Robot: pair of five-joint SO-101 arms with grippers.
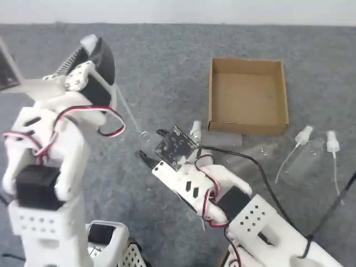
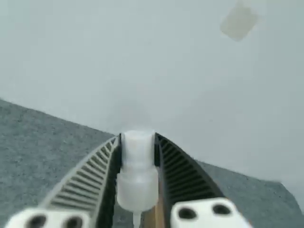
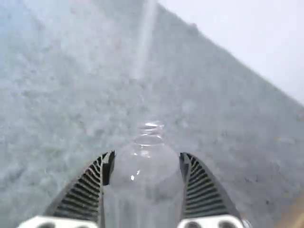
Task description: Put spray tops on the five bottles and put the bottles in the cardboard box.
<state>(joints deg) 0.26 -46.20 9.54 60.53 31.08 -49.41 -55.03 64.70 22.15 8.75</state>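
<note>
Right wrist view: bottle (image 3: 147, 178) clamped between fingers (image 3: 85, 190).

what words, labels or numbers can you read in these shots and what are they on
None can be read. The cardboard box is plain, the bottle in the right gripper is clear and unlabelled, and the spray top in the left gripper is bare white.

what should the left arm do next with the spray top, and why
Probably ease the left claw down and feed the tube in: it is shut on the spray top, whose tube tip sits just by the open neck of the bottle held in the right claw.
</note>
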